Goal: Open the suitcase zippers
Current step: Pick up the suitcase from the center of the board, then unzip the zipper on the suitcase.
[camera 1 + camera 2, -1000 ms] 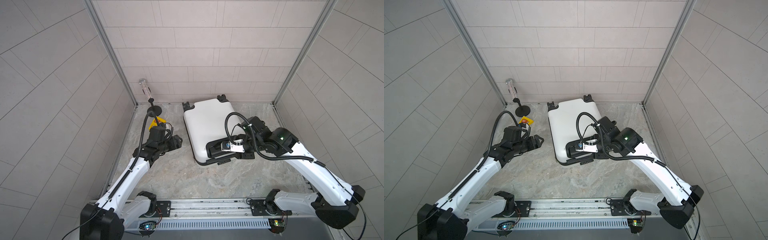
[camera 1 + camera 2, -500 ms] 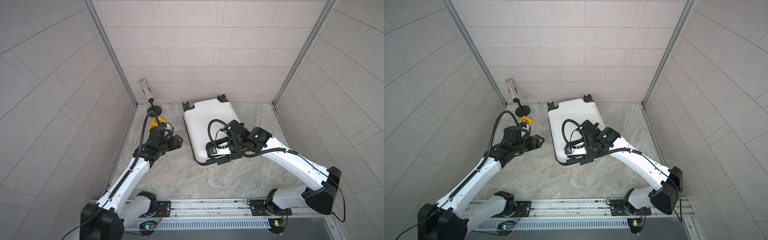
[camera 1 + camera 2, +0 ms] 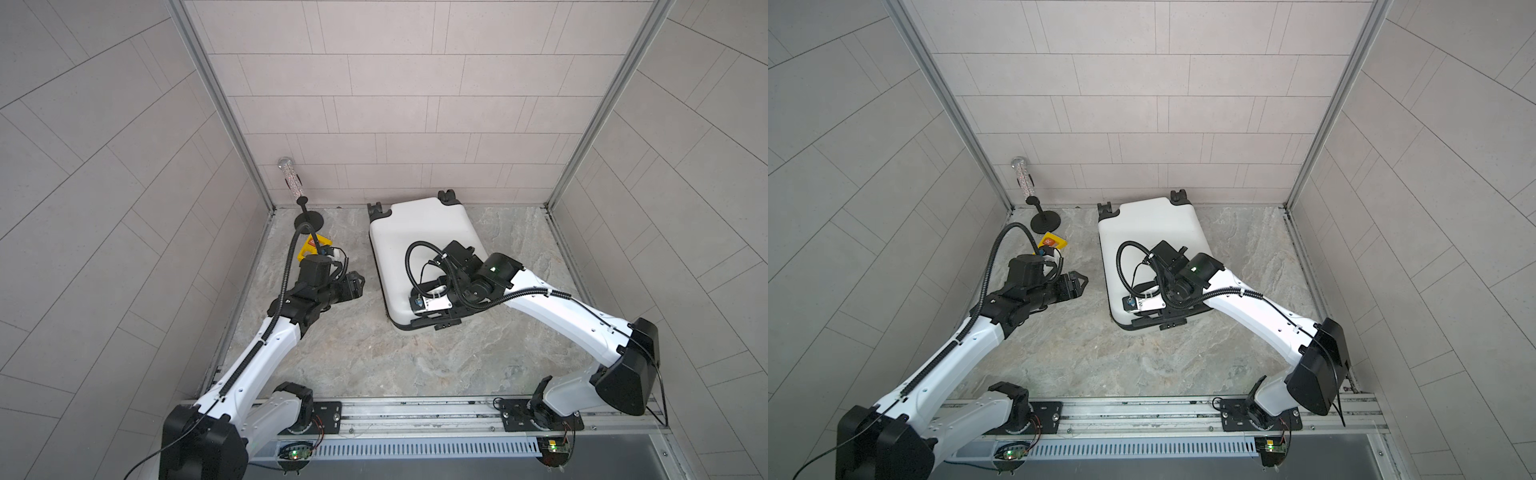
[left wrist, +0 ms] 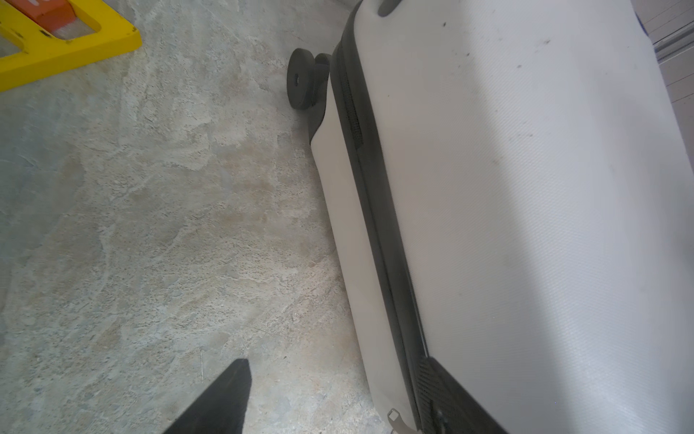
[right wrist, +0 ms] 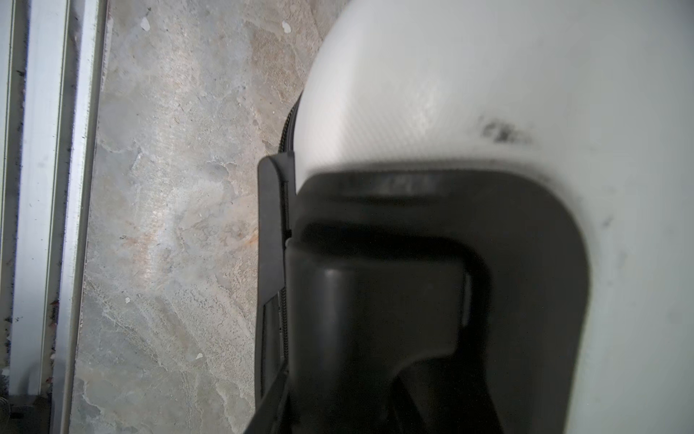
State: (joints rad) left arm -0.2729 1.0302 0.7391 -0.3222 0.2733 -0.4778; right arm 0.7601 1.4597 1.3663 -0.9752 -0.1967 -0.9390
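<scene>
The suitcase [image 3: 1150, 232] lies flat, right pincer [image 3: 1160, 322] at its near end, left pincer [image 3: 1079, 284] spread nearby.

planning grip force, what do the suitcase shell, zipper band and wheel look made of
The suitcase shell looks like hard white plastic: fine embossed weave texture, soft sheen, dark scuffs. The zipper band seems matte black fabric tape, its ribbed weave showing. The wheel is matte black, rubber or plastic; cannot tell which.

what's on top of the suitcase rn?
Only the right gripper, with its wrist and cable, over the near end of the suitcase by the black handle recess. The rest of the white shell is bare. Whatever lies beneath the wrist is covered.
</scene>
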